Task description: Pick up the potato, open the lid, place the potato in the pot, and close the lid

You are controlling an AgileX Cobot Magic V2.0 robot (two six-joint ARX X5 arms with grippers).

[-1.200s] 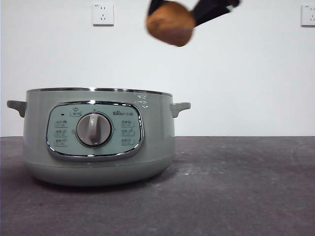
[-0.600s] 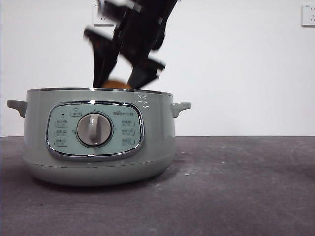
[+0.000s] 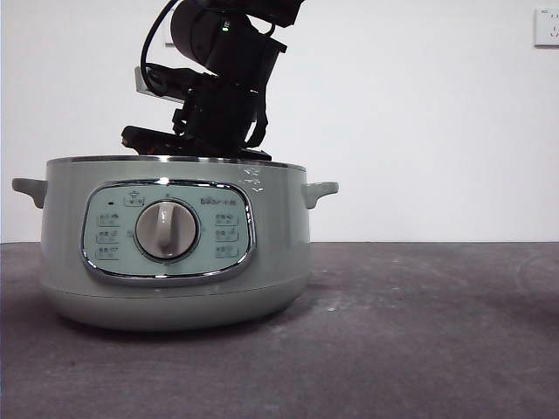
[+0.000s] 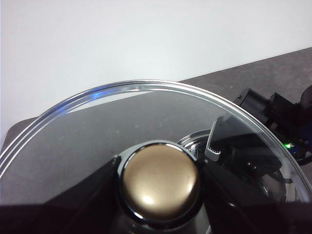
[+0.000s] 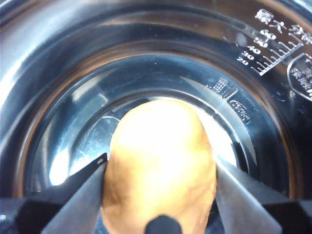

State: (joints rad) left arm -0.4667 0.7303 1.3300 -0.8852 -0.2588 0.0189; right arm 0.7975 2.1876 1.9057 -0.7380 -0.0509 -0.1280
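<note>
In the right wrist view the orange-brown potato (image 5: pixel 158 136) is down inside the pot's shiny steel bowl (image 5: pixel 146 68), and my right gripper (image 5: pixel 161 163) is shut on its two sides. From the front, the pale green pot (image 3: pixel 175 253) stands open on the table with the right arm (image 3: pixel 218 87) reaching into it from above. Its rim hides the potato and the jaws. In the left wrist view my left gripper (image 4: pixel 163 163) is shut on the knob (image 4: pixel 160 183) of the glass lid (image 4: pixel 97 131), held up off the pot. The lid is out of the front view.
The pot has a control panel with a central dial (image 3: pixel 167 230) and a small handle (image 3: pixel 320 190) on each side. Dark tabletop (image 3: pixel 419 332) stretches to the pot's right. A white wall with a socket (image 3: pixel 547 26) stands behind.
The right arm has carried the potato from high above the pot's right side leftwards and down into the pot, below the rim. The pot has not moved.
</note>
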